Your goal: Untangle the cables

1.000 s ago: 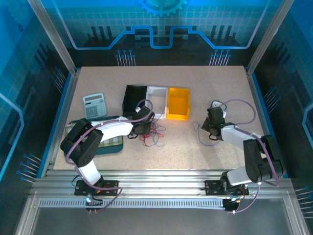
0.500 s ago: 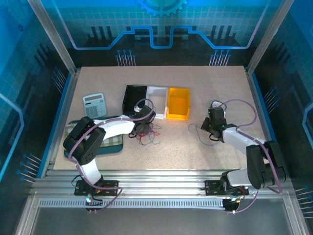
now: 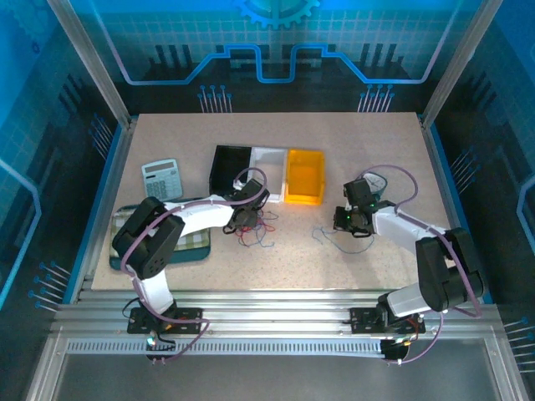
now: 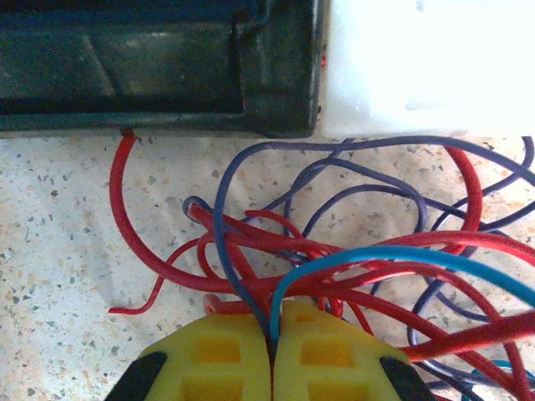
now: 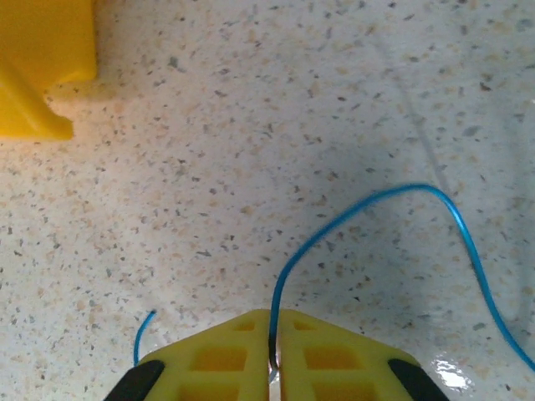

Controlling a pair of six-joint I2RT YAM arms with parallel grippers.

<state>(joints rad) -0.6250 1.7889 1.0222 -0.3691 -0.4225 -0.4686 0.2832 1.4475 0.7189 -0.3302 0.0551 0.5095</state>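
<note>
The cables (image 3: 257, 230) lie as a tangle of red, purple and blue wires just in front of the bins. My left gripper (image 3: 245, 219) rests on the tangle's left side. In the left wrist view the left gripper (image 4: 272, 324) is shut, with a light blue and a dark blue wire pinched between its yellow fingers, and red loops (image 4: 251, 251) spread ahead. A single blue cable (image 3: 328, 238) lies apart at centre right. My right gripper (image 3: 342, 221) is letting go of it. Seen from the right wrist, the right gripper (image 5: 272, 324) is slightly open around this blue cable (image 5: 359, 205), which arcs away to the right.
A black bin (image 3: 226, 167), a white bin (image 3: 267, 160) and a yellow bin (image 3: 305, 175) stand in a row behind the tangle. A calculator (image 3: 159, 179) and a green checked cloth (image 3: 191, 242) sit at the left. The yellow bin's corner (image 5: 38, 67) shows top left of the right wrist view.
My right gripper has moved left toward the table's middle, dragging the blue cable with it. My left gripper has shifted slightly toward the bins, still gripping the tangle.
</note>
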